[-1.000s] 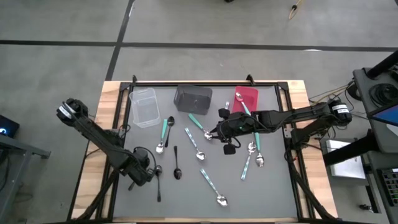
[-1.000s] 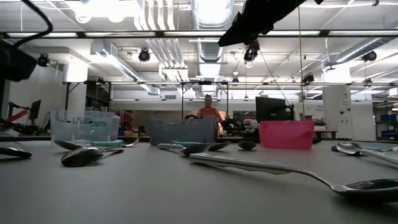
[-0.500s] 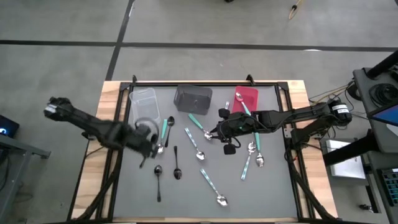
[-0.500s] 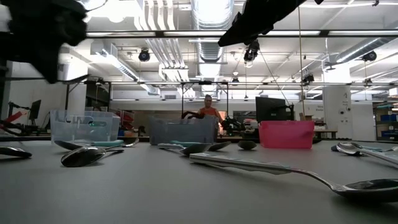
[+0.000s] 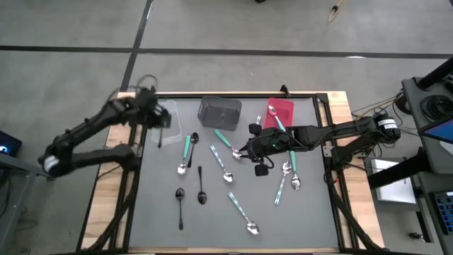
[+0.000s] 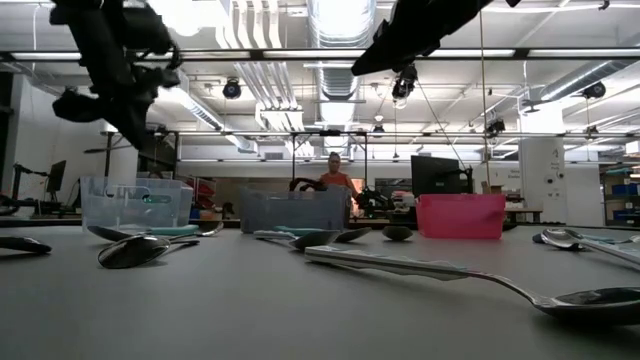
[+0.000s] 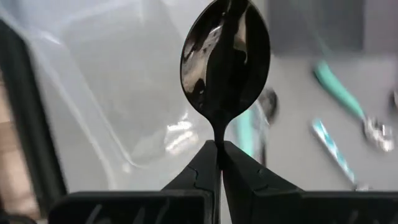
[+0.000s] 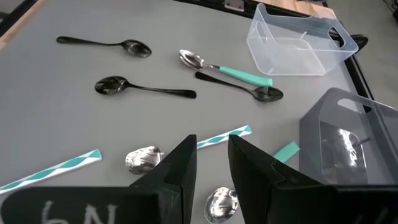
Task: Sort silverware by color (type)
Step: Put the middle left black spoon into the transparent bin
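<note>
**Q:** What have you got in your left claw?

**A:** My left gripper (image 7: 219, 163) is clenched on a black spoon (image 7: 225, 59), pinching the handle so the bowl stands out past my fingertips. I hold it over the clear bin (image 5: 164, 120) near the bench's far left corner.

**Q:** And the right one?

**A:** My right gripper (image 8: 210, 163) waits over the middle of the bench, its fingers parted a little and holding nothing. Just beyond it stand the grey bin (image 5: 219, 111) and the red bin (image 5: 279, 112), both along the far edge.

**Q:** How do you finish this step well?

**A:** I'd judge the spoon belongs in the clear bin, so I want the whole spoon inside its walls before I let go. The handle is long and thin; if it overhangs the rim, it may tip out onto the bench. I'd come lower, centre it over the bin, then release.

**Q:** What is left after that?

**A:** Plenty. Two more black spoons (image 5: 202, 185) lie towards the near left of the bench, and teal-handled spoons (image 5: 186, 153) are scattered across the middle, with more towards the right. One spoon (image 5: 273, 112) lies in the red bin.
</note>
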`<state>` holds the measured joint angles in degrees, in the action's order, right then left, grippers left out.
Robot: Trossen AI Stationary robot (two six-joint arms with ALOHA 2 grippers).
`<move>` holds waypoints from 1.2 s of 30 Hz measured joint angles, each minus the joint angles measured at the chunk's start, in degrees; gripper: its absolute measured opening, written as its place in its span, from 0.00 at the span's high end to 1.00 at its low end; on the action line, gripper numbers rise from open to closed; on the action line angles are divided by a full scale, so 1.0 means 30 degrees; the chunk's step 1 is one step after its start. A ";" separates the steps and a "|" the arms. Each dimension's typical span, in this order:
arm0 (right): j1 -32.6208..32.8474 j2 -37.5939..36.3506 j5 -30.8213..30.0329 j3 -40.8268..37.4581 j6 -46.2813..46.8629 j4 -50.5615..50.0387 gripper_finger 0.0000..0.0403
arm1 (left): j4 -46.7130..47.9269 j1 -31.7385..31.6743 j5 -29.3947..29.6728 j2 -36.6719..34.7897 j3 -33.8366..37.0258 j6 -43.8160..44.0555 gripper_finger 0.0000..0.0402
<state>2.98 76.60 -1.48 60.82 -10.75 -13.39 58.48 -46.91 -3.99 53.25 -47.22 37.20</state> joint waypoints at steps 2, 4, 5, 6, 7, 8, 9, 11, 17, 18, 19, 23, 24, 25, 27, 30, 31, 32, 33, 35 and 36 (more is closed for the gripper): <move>-0.0005 0.0000 -0.0002 0.0000 -0.0134 -0.0025 0.79 | -0.0111 -0.2811 -0.1093 0.0446 0.0000 -0.0843 1.00; -0.0005 0.0000 -0.0005 -0.0016 -0.0187 -0.0029 0.79 | -0.0345 -0.5102 -0.2139 0.0989 0.0000 -0.1879 1.00; -0.0005 0.0000 -0.0005 -0.0038 -0.0188 -0.0030 0.79 | -0.0476 -0.6012 -0.2547 0.1283 0.0000 -0.2534 1.00; 0.0002 0.0000 -0.0005 -0.0058 -0.0223 -0.0058 0.79 | -0.0641 -0.6749 -0.2800 0.1571 0.0000 -0.3023 1.00; -0.0005 0.0000 -0.0005 -0.0079 -0.0292 -0.0057 0.79 | -0.0852 -0.7373 -0.2977 0.1849 0.0000 -0.3313 1.00; 0.0003 0.0000 -0.0005 -0.0109 -0.0361 -0.0056 0.79 | -0.1111 -0.7773 -0.3021 0.2114 0.0000 -0.3457 1.00; -0.0001 0.0000 -0.0005 -0.0143 -0.0414 -0.0047 0.79 | -0.1405 -0.8056 -0.3040 0.2365 0.0000 -0.3573 1.00; -0.0005 0.0000 -0.0005 -0.0227 -0.0507 -0.0042 0.79 | -0.2017 -0.8241 -0.3099 0.2810 0.0000 -0.3708 1.00; -0.0172 0.0000 -0.0005 -0.0306 -0.0668 -0.0029 0.79 | -0.2945 -0.8088 -0.4524 0.3872 0.0000 -0.3523 1.00; -0.0249 0.0000 -0.0003 -0.0310 -0.0654 -0.0026 0.79 | -0.2920 -0.8089 -0.4478 0.3990 0.0000 -0.3550 1.00; -0.0340 0.0000 -0.0010 -0.0324 -0.0619 -0.0029 0.79 | -0.2908 -0.8095 -0.4435 0.4073 0.0000 -0.3619 1.00; -0.0610 0.0000 -0.0041 -0.0495 -0.0602 0.0006 0.79 | -0.2941 -0.8095 -0.4365 0.4330 0.0000 -0.3639 1.00; -0.0666 0.0000 -0.0027 -0.0567 -0.0595 -0.0022 0.79 | -0.2939 -0.8095 -0.4365 0.4407 0.0000 -0.3614 1.00; -0.0746 0.0000 -0.0027 -0.0621 -0.0582 -0.0022 0.79 | -0.2936 -0.8091 -0.4357 0.4488 0.0000 -0.3598 1.00; -0.0866 0.0000 -0.0019 -0.0682 -0.0568 -0.0016 0.79 | -0.2969 -0.8009 -0.4339 0.4628 0.0000 -0.3427 1.00; -0.1057 0.0000 -0.0016 -0.0699 -0.0345 -0.0005 0.79 | -0.3358 -0.7703 -0.4077 0.4872 0.0000 -0.2833 1.00; -0.1107 0.0000 -0.0015 -0.0707 -0.0260 -0.0008 0.79 | -0.3395 -0.7557 -0.3834 0.4921 0.0000 -0.2693 1.00; -0.1154 0.0000 -0.0025 -0.0707 -0.0212 -0.0008 0.79 | -0.3381 -0.7419 -0.3675 0.4957 0.0000 -0.2598 1.00; -0.1175 0.0000 -0.0034 -0.0707 -0.0170 -0.0009 0.79 | -0.3356 -0.7271 -0.3393 0.4984 0.0000 -0.2597 1.00; -0.1200 0.0000 -0.0019 -0.0707 -0.0173 -0.0008 0.79 | -0.3389 -0.6984 -0.3330 0.4982 0.0000 -0.2578 1.00; -0.1200 0.0000 -0.0019 -0.0707 -0.0201 -0.0015 0.79 | -0.3488 -0.6808 -0.3323 0.4965 0.0000 -0.2536 1.00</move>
<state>-0.62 76.60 -1.54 58.70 -11.35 -13.43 48.01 -67.34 -13.96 68.14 -47.22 29.59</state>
